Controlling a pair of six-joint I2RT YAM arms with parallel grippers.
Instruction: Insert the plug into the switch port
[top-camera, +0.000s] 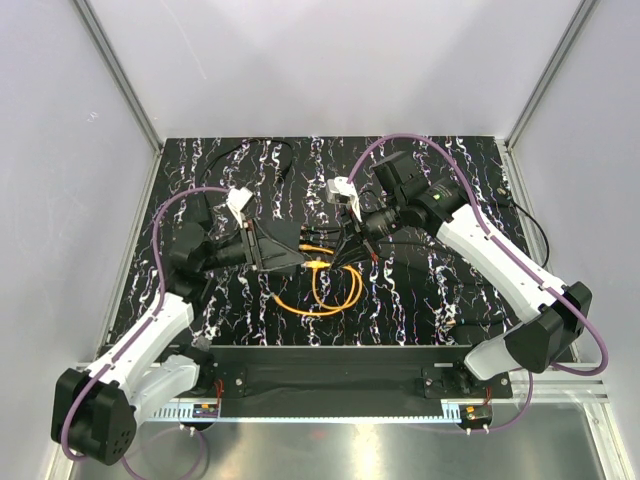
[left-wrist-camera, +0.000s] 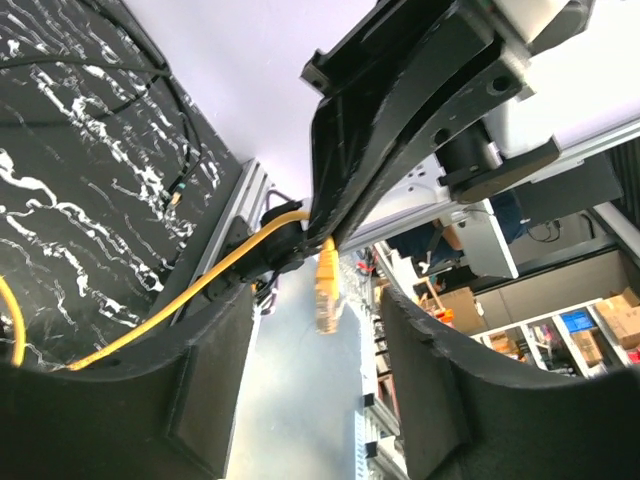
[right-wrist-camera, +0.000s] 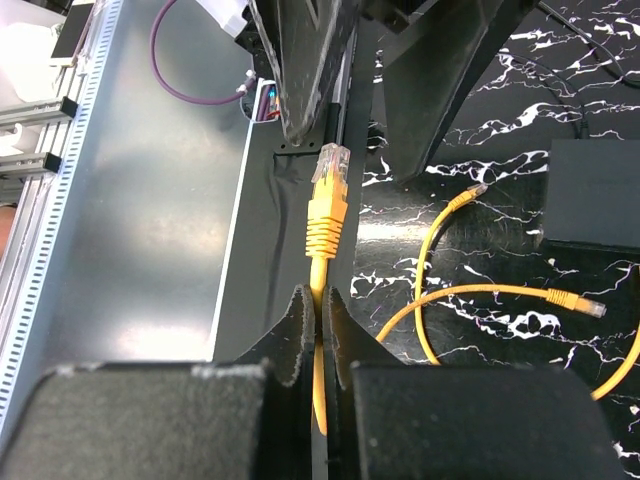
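Right wrist | right pincer clamps cable behind plug | top: grip unclear

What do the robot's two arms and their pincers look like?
The left arm and the right arm both have smooth white shells between chunky black joints. A purple cable loops along the outside of each. The left gripper and the right gripper each end in two matte-black, rough-textured fingers that taper toward the tips.
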